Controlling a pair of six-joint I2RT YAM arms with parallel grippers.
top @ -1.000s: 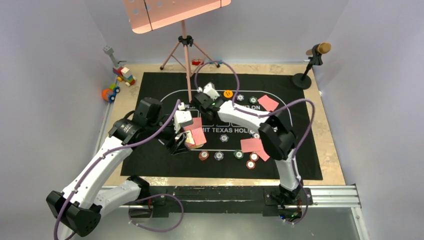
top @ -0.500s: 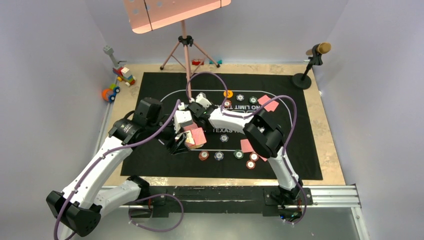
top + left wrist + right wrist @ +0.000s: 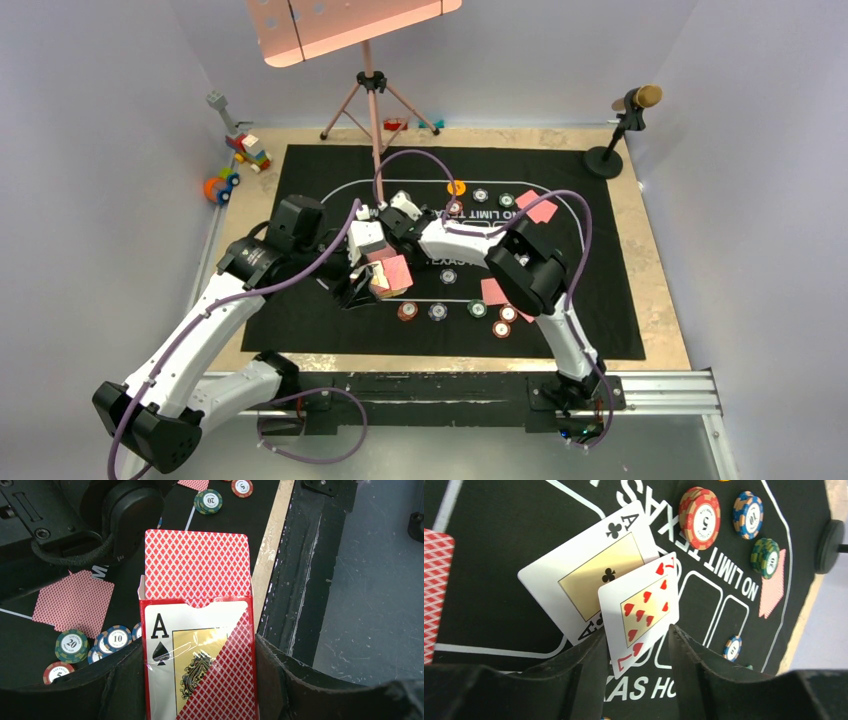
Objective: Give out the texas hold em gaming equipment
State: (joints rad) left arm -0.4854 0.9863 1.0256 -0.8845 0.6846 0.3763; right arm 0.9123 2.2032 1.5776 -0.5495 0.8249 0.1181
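My left gripper (image 3: 200, 647) is shut on the red card box (image 3: 200, 665), held upright above the black mat (image 3: 300, 170). Red-backed cards (image 3: 196, 565) stick out of the box's open top. My right gripper (image 3: 636, 635) is open low over the mat's middle. A seven of hearts (image 3: 641, 607) leans loose against its left finger, over an ace of clubs (image 3: 589, 575) behind it. Red (image 3: 700, 517), blue (image 3: 748, 515) and green (image 3: 765, 555) chip stacks stand at the far side. A row of chips (image 3: 455, 311) lies near the front, with face-down cards (image 3: 500, 291) beside it.
An orange button disc (image 3: 456, 187) and a face-down card (image 3: 537, 206) lie at the mat's far side. A pink music stand's tripod (image 3: 370, 90) straddles the mat's back edge. A microphone stand (image 3: 625, 125) is at the back right, toy blocks (image 3: 235, 160) at the back left.
My right arm swung left toward the left gripper, then its jaws parted around the cards. The left arm and the box stayed still.
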